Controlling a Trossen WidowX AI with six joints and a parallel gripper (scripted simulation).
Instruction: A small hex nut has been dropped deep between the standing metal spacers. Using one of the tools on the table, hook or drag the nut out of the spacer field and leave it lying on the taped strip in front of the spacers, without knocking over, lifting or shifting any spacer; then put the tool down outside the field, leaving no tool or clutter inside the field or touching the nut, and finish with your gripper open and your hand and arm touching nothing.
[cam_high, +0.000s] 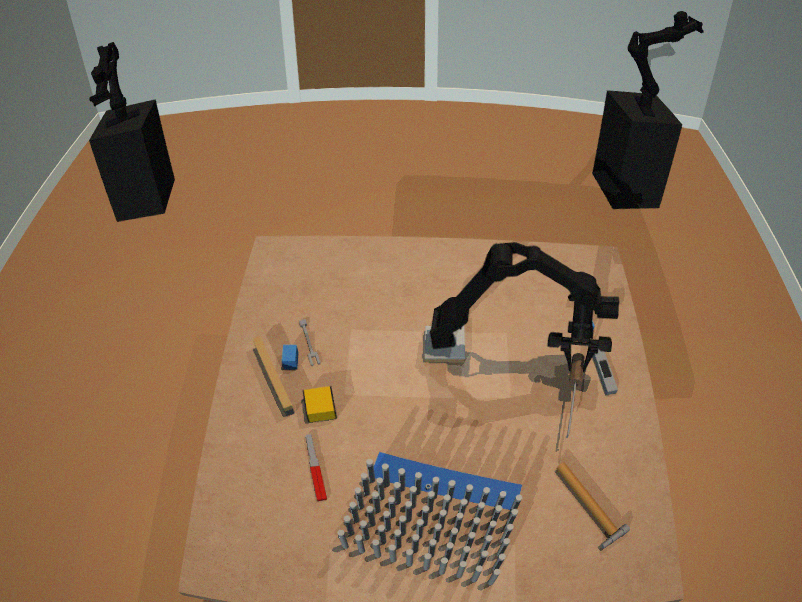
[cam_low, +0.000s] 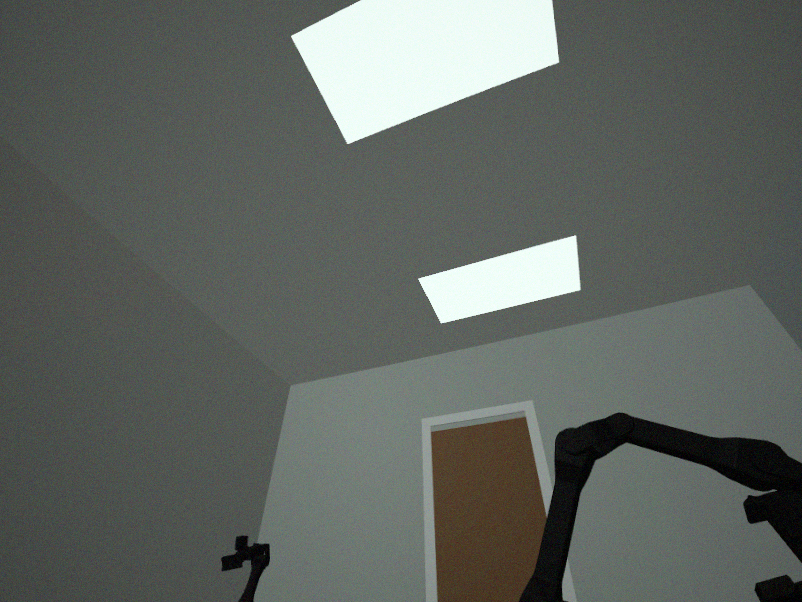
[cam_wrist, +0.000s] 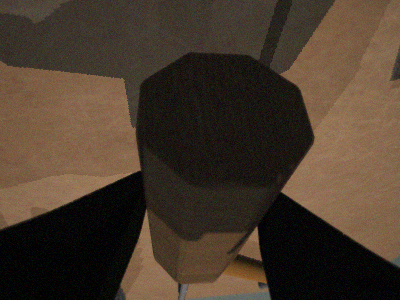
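My gripper (cam_high: 575, 362) (cam_wrist: 204, 191) is shut on the wooden handle (cam_high: 575, 373) (cam_wrist: 220, 150) of a hook tool. It holds the tool above the table's right side, and the thin metal rod (cam_high: 570, 414) hangs down toward the spacer field. The grey standing spacers (cam_high: 427, 524) fill the front middle of the table. The blue taped strip (cam_high: 453, 474) runs along their far side. A small dark ring that looks like the nut (cam_high: 428, 483) sits on the blue strip, at the edge of the spacers. The wrist view shows only the handle's end between my dark fingers.
A wooden-handled hammer (cam_high: 590, 502) lies front right and a grey flat device (cam_high: 605, 374) lies just right of the gripper. At the left are a red-handled tool (cam_high: 316, 476), a yellow block (cam_high: 319, 403), a blue cube (cam_high: 289, 356), a wooden bar (cam_high: 272, 384) and a small fork wrench (cam_high: 308, 340).
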